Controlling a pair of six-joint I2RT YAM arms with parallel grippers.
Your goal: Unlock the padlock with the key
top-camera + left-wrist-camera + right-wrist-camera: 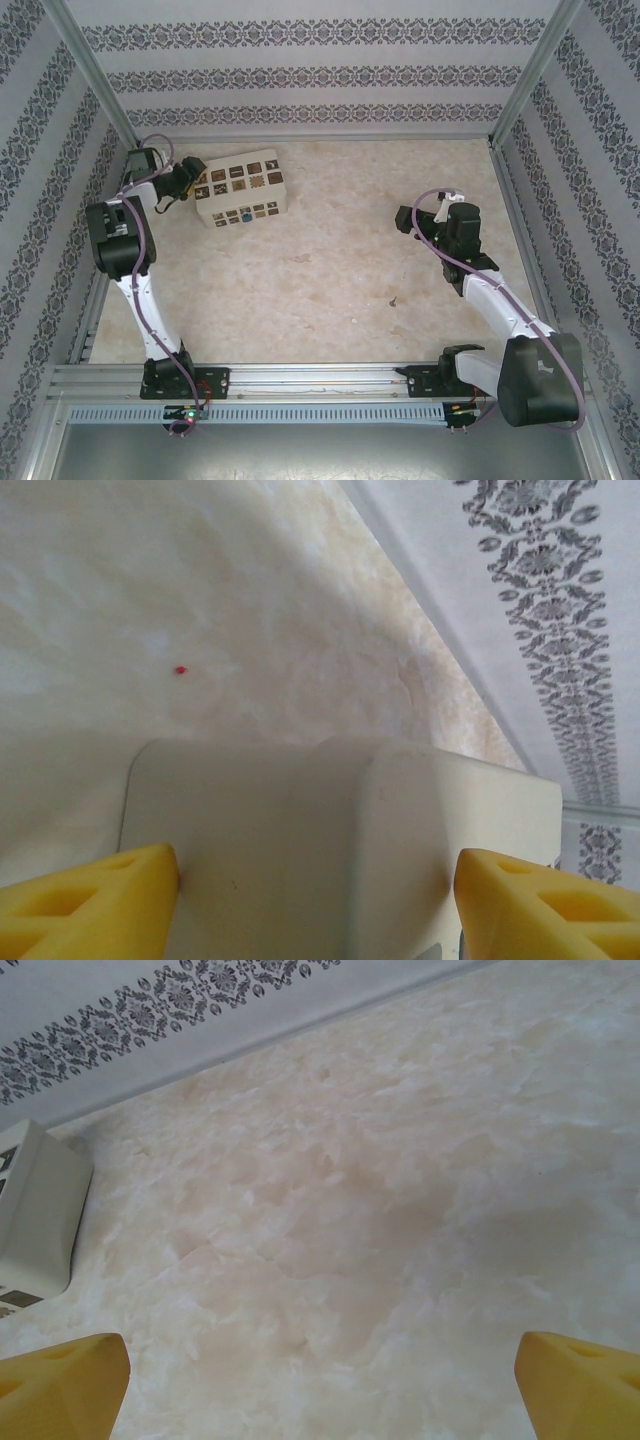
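From the top external view, a small dark object [397, 299] is seen lying alone on the marbled table [300, 330], toward the right, in front of the right arm. It is too small to be told for certain as the padlock. It is well apart from the cream box [240, 188], which is set at the far left with dark picture tiles on its top.

The left gripper [186, 180] is seen from above just beside the box's left end. The left wrist view adds what cannot be read there. The left gripper [320, 910] is spread wide, and the plain cream side of the box [300, 830] is framed between its yellow fingertips [90, 900]. Whether the box is touched cannot be told.

The right gripper [405, 218] is held over bare table. In its wrist view the right gripper [320, 1390] is likewise spread wide, with nothing between its fingertips [60, 1380], and a corner of the box [35, 1210] is caught at the left edge.
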